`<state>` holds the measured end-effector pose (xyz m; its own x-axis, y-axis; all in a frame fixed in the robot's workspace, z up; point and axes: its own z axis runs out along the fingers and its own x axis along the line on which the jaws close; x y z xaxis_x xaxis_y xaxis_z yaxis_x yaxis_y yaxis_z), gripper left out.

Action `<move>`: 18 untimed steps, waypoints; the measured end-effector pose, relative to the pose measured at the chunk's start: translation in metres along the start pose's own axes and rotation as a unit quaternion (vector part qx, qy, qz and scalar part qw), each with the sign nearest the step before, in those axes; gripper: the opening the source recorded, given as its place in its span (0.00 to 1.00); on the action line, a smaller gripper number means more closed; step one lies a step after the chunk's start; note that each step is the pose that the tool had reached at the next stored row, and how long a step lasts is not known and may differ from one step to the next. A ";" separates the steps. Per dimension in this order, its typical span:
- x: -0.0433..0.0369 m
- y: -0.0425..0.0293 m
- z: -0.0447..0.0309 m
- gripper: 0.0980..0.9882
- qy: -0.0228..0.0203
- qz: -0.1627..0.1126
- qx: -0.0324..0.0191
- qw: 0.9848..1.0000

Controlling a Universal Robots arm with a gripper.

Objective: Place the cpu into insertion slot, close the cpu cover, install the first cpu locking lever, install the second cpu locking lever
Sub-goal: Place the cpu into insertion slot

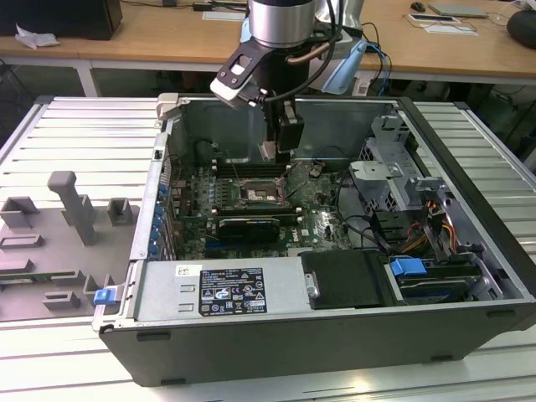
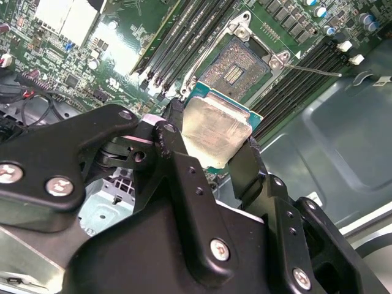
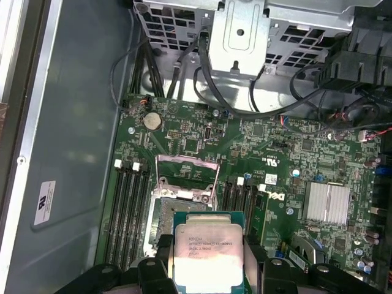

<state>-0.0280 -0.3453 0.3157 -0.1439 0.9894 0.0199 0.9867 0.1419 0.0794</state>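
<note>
The cpu [image 2: 214, 130], a small square chip with a pale silver top, is held between the black fingers [image 2: 173, 125] of my gripper [image 2: 211, 135]. In the first wrist view the cpu [image 3: 205, 250] covers part of the insertion slot [image 3: 160, 214]. The insertion slot [image 2: 236, 64] lies open on the green board with nothing in it. The cpu cover [image 3: 187, 193] is swung up behind the socket. A thin lever wire [image 2: 309, 68] sticks out beside it. In the exterior view my gripper [image 1: 280, 151] hangs inside the case, a little above the insertion slot [image 1: 262, 195].
Long black memory slots [image 3: 128, 214] flank the socket on both sides. A metal drive cage [image 1: 389, 180] with cables fills the case at the exterior view's right. A power supply box [image 1: 222, 289] sits in front. A grey fixture plate [image 1: 59, 234] lies left of the case.
</note>
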 end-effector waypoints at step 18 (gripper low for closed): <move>0.0000 -0.0012 0.0063 0.50 -0.002 0.025 0.002 1.000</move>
<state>-0.0287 -0.3453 0.3093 -0.0940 0.9954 0.0206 0.9930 0.0922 0.0741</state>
